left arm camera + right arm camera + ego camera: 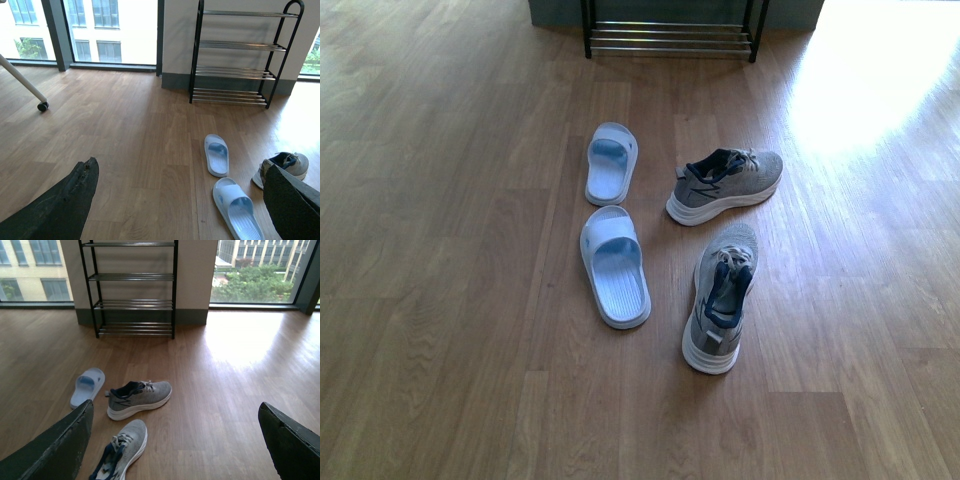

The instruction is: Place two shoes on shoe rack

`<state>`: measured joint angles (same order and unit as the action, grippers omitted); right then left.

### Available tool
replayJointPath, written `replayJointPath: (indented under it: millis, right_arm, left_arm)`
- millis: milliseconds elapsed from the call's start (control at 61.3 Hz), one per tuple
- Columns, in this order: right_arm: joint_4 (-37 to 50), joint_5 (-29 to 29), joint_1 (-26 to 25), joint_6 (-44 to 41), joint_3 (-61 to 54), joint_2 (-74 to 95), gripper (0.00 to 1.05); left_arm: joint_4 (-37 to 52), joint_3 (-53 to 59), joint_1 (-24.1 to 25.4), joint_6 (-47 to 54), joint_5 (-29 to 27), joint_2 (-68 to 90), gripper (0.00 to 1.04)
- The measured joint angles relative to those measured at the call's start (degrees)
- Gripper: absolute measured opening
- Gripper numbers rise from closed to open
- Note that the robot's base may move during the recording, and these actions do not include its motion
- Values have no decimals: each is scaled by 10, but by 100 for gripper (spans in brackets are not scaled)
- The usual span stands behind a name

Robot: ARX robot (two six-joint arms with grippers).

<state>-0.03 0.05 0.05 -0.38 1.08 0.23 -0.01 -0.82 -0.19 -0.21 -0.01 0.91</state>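
Observation:
Two grey knit sneakers with white soles lie on the wood floor. One shoe (725,185) lies crosswise with its toe to the right; the other shoe (720,296) points away from me, toe toward the rack. Both show in the right wrist view, the crosswise shoe (139,398) and the nearer shoe (121,449). The shoe rack (670,38) stands at the far wall; its black frame and chrome bars show at the top of the wrist views (235,55) (134,290). My left gripper (185,210) and right gripper (175,450) are open, held above the floor, holding nothing. Neither arm shows in the front view.
Two pale blue slide slippers (611,163) (615,267) lie left of the sneakers. A white leg on a caster (43,106) stands at the far left in the left wrist view. Windows line the far wall. A bright sun patch (880,80) marks the floor at the right.

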Motion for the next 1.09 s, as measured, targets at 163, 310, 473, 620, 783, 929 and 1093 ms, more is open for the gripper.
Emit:
replayJointPath:
  millis: [163,310,473,620,783,929,1093]
  right_arm:
    - [0,0,0,0,0,0,95]
    - [0,0,0,0,0,0,95]
    - [0,0,0,0,0,0,95]
    - [0,0,0,0,0,0,95]
    - [0,0,0,0,0,0,95]
    - [0,0,0,0,0,0,95]
    - [0,0,0,0,0,0,95]
  left_arm:
    - [0,0,0,0,0,0,95]
    - [0,0,0,0,0,0,95]
    - [0,0,0,0,0,0,95]
    - [0,0,0,0,0,0,95]
    - [0,0,0,0,0,0,95]
    - [0,0,0,0,0,0,95]
    - [0,0,0,0,0,0,95]
